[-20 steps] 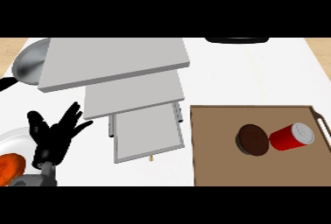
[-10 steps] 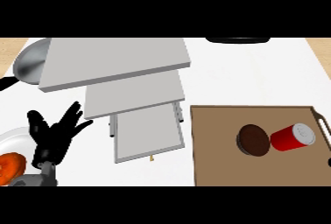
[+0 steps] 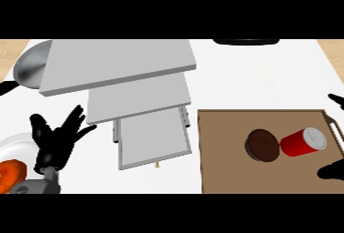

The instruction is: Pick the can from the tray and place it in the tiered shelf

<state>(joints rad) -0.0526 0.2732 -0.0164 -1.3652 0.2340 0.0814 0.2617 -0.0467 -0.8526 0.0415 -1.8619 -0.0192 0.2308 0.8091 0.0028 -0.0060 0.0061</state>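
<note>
Left hand [image 3: 59, 136]: near the counter's left edge, fingers spread and pointing up, holding nothing, resting above a white plate [image 3: 15, 144] that carries an orange item [image 3: 10, 170].

Grey round pan [image 3: 30, 66]: far left corner of the counter, partly under the shelf.

Tiered shelf [image 3: 128, 86]: grey, three stepped levels, left of the counter's centre, just beside the tray's left edge.

Tray [image 3: 225, 154]: brown, on the counter's right half, with a handle at its right edge.

Dark round item [image 3: 262, 145]: at the tray's middle, touching or just beside the can.

Can [image 3: 306, 142]: red, standing upright toward the tray's right edge; pale end facing up. Well apart from the left hand.

Right hand [image 3: 331, 171]: only black tips show at the right edge, near the can; finger state cannot be told.
</note>
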